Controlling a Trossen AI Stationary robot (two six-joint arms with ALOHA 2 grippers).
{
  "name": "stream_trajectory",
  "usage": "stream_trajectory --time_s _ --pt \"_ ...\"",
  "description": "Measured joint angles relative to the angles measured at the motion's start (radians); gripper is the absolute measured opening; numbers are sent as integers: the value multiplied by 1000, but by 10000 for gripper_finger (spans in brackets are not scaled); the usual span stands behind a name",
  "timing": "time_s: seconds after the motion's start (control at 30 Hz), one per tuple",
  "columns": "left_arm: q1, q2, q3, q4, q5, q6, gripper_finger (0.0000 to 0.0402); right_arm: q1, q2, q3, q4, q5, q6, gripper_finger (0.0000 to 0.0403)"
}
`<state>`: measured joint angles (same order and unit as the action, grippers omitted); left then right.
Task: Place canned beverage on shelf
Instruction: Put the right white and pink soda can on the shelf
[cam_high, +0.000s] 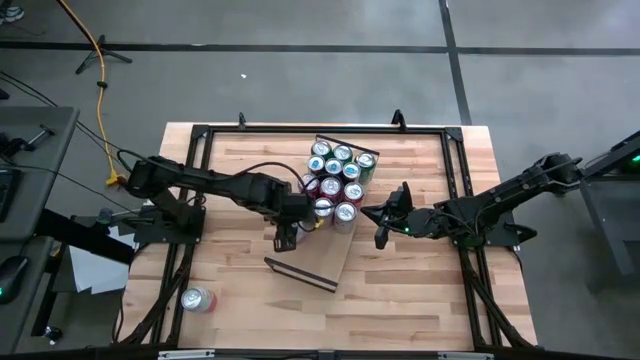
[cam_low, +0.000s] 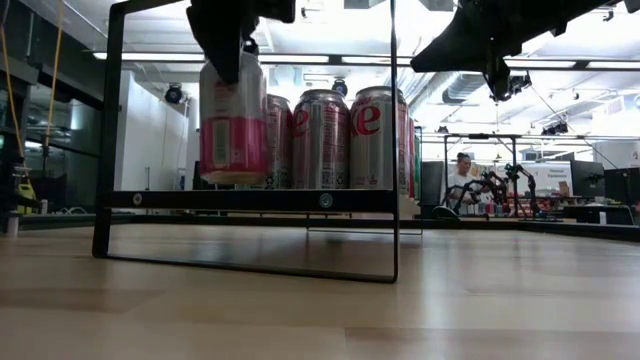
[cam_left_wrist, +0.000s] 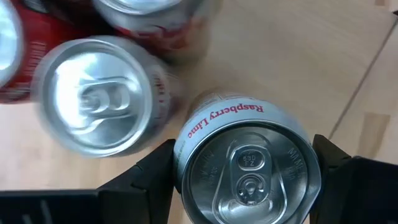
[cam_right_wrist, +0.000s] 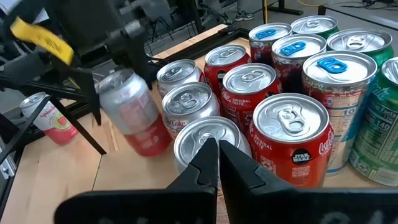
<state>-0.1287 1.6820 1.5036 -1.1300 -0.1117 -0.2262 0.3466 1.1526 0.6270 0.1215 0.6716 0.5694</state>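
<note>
Clustered cans (cam_high: 335, 178) crowd the shelf (cam_high: 345, 262); its near half lies bare

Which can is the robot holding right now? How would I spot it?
Find the shelf, the light board in the table's middle with a cluster of cans at its far end. At the cluster's near-left edge, the left gripper holds a silver-and-pink can. It alone hangs above the board, labelled Raspberry Lime.

Grey concrete floor (cam_high: 300, 80) crossed by dark lines, yellow cable (cam_high: 100, 70) at far left, ceiling strip lights (cam_low: 330, 62), exposed duct (cam_low: 460, 90), person (cam_low: 463, 172) at far workbench.
</note>
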Motion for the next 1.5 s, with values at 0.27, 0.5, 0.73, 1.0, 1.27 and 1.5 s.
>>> stream_trajectory --time_s 0.27,0.5,0.73,1.0,1.27,1.5 --pt "-22 53 1 8 32 -33 190 0 0 0 -6 6 10 0" --pt "-44 57 3 23 -9 -5 226 0 0 0 -6 9 10 0" --pt "-44 58 2 33 -22 26 231 0 0 0 -6 9 11 0" --pt "-42 54 48 32 -4 65 233 0 0 0 -6 10 11 0" --pt "-42 54 74 22 -1 99 239 0 0 0 -6 10 11 0" --pt "-42 56 66 43 -5 100 240 0 0 0 -6 10 11 0"
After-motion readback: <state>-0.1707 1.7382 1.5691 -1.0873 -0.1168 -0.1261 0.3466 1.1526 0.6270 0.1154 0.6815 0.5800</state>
